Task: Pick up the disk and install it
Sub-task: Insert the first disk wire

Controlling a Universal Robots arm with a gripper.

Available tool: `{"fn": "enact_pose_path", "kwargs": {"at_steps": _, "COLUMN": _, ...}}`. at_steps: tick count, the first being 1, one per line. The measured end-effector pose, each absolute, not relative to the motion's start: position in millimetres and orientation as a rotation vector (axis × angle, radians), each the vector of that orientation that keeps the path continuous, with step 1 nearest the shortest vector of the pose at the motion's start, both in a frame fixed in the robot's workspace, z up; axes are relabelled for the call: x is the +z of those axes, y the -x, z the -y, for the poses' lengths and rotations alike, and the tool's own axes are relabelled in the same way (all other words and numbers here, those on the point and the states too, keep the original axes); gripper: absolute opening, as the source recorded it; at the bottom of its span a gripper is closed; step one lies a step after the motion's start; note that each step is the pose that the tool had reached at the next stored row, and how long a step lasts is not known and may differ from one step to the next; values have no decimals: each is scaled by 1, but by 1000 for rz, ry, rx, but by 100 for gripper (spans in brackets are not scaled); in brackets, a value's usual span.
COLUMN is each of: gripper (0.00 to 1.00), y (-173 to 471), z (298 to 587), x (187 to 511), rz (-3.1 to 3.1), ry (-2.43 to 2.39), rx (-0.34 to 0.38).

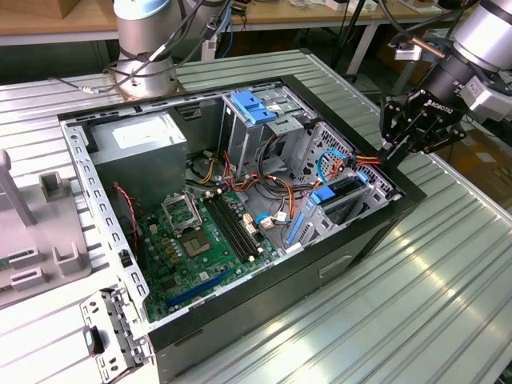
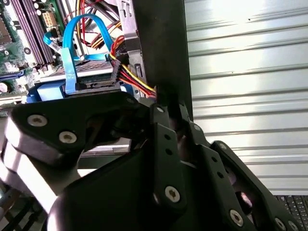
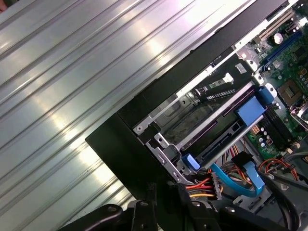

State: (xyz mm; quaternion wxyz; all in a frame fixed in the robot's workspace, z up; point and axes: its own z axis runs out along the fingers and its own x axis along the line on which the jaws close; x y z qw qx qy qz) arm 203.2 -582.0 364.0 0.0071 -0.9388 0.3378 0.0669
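Note:
The disk (image 1: 342, 194), a dark slab in a light-blue carrier, lies in the drive bay at the case corner on the exterior view's right. In the first wrist view the disk (image 3: 224, 132) lies lengthwise in the metal bay, a blue tab at its end. In the second wrist view the disk (image 2: 91, 72) has a blue cable looped over it and a red-yellow power plug at its end. My gripper (image 1: 390, 148) hangs just above the case's black rim beside that corner. The gripper (image 2: 159, 108) is nearly shut, holds nothing and stands off the disk.
The open computer case (image 1: 376, 232) lies on a ribbed metal table (image 1: 416, 320). Inside are the motherboard (image 1: 200, 240), a grey power supply (image 1: 140, 148) and a drive cage with a blue bracket (image 1: 252, 108). The arm's base (image 1: 144, 40) stands behind the case, and a grey fixture (image 1: 40, 232) is on the exterior view's left.

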Motion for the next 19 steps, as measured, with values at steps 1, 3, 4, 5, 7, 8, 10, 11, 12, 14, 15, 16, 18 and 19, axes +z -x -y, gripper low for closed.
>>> {"fn": "enact_pose_path", "kwargs": {"at_steps": 1, "gripper": 18, "y": -203, "z": 582, "x": 364, "rz": -1056, "ry": 2937, "rx": 209}}
{"fn": "enact_pose_path", "kwargs": {"at_steps": 3, "gripper": 17, "y": -203, "z": 582, "x": 364, "rz": -1056, "ry": 2936, "rx": 209}}
{"fn": "enact_pose_path", "kwargs": {"at_steps": 4, "gripper": 17, "y": -203, "z": 582, "x": 364, "rz": -1056, "ry": 2936, "rx": 209}}
{"fn": "enact_pose_path", "kwargs": {"at_steps": 5, "gripper": 17, "y": -203, "z": 582, "x": 364, "rz": -1056, "ry": 2936, "rx": 209}}
{"fn": "enact_pose_path", "kwargs": {"at_steps": 7, "gripper": 17, "y": -203, "z": 582, "x": 364, "rz": -1056, "ry": 2936, "rx": 209}}
{"fn": "enact_pose_path", "kwargs": {"at_steps": 8, "gripper": 17, "y": -203, "z": 582, "x": 364, "rz": -1056, "ry": 2936, "rx": 209}}
{"fn": "enact_pose_path", "kwargs": {"at_steps": 10, "gripper": 17, "y": -202, "z": 582, "x": 364, "rz": -1056, "ry": 2936, "rx": 209}}
{"fn": "enact_pose_path", "kwargs": {"at_steps": 11, "gripper": 17, "y": -202, "z": 582, "x": 364, "rz": -1056, "ry": 2936, "rx": 209}}
{"fn": "enact_pose_path", "kwargs": {"at_steps": 12, "gripper": 17, "y": -202, "z": 582, "x": 365, "rz": -1056, "ry": 2936, "rx": 209}}
{"fn": "enact_pose_path", "kwargs": {"at_steps": 14, "gripper": 17, "y": -200, "z": 582, "x": 366, "rz": -1055, "ry": 2934, "rx": 210}}
{"fn": "enact_pose_path", "kwargs": {"at_steps": 15, "gripper": 17, "y": -199, "z": 582, "x": 366, "rz": -1055, "ry": 2934, "rx": 210}}
{"fn": "enact_pose_path", "kwargs": {"at_steps": 16, "gripper": 17, "y": -198, "z": 581, "x": 366, "rz": -1055, "ry": 2933, "rx": 210}}
{"fn": "enact_pose_path", "kwargs": {"at_steps": 18, "gripper": 17, "y": -194, "z": 581, "x": 366, "rz": -1053, "ry": 2930, "rx": 212}}
{"fn": "enact_pose_path", "kwargs": {"at_steps": 19, "gripper": 17, "y": -191, "z": 581, "x": 366, "rz": -1052, "ry": 2928, "rx": 213}}
